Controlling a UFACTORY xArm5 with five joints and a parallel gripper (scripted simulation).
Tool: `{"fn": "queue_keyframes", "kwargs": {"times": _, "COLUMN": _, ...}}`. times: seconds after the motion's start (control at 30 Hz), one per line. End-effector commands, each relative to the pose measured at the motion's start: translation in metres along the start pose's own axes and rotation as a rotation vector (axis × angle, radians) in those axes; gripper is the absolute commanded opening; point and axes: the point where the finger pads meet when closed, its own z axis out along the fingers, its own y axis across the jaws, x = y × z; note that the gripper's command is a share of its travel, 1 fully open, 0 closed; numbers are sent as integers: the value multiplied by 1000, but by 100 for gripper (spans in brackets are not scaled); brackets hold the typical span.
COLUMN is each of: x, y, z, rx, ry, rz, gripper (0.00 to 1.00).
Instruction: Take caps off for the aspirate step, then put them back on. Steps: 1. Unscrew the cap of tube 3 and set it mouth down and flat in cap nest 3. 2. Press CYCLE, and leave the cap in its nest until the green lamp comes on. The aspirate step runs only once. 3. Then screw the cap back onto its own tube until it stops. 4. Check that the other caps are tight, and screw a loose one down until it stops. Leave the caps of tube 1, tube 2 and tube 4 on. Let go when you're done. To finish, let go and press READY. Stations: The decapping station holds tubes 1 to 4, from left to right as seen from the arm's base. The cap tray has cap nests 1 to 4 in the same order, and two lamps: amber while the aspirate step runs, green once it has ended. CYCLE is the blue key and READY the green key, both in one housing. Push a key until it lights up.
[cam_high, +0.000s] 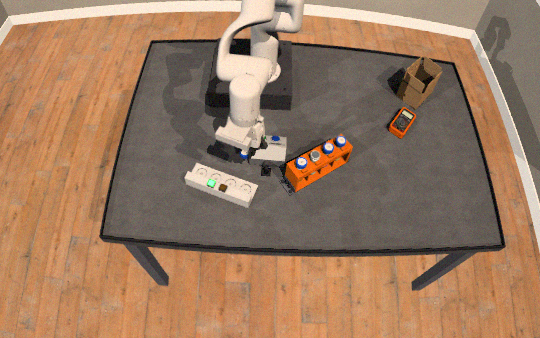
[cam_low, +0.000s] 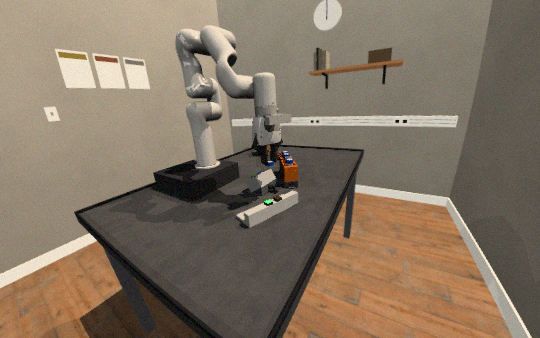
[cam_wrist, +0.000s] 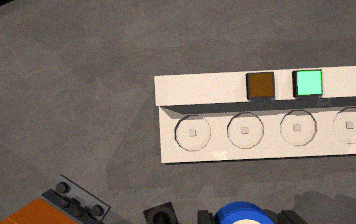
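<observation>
My gripper (cam_high: 244, 154) is shut on a blue cap (cam_wrist: 241, 214) and holds it above the table, between the white cap tray (cam_high: 221, 184) and the grey key housing (cam_high: 270, 148). On the tray the green lamp (cam_wrist: 307, 82) is lit and the amber lamp (cam_wrist: 260, 85) is dark. The nests seen in the wrist view (cam_wrist: 245, 130) are empty. The orange tube rack (cam_high: 319, 162) holds three tubes with blue caps and one open tube (cam_high: 315, 156), third from the arm's left. The blue key (cam_high: 275, 138) shows on the housing; the green key is hidden by the arm.
A small black block (cam_high: 266, 170) lies between the tray and the rack. An orange multimeter (cam_high: 402, 122) and an open cardboard box (cam_high: 419, 81) stand at the far right. The arm's black pedestal (cam_high: 250, 75) is at the back.
</observation>
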Motion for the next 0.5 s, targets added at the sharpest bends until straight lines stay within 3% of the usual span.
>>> {"fn": "queue_keyframes", "kwargs": {"times": 0.0, "x": -15, "y": -31, "z": -2, "rx": 2, "ry": 6, "rz": 3, "gripper": 0}}
{"fn": "queue_keyframes", "kwargs": {"times": 0.1, "x": -19, "y": -38, "z": -2, "rx": 2, "ry": 6, "rz": 3, "gripper": 0}}
{"fn": "queue_keyframes", "kwargs": {"times": 0.47, "x": -62, "y": -117, "z": -2, "rx": 3, "ry": 6, "rz": 3, "gripper": 0}}
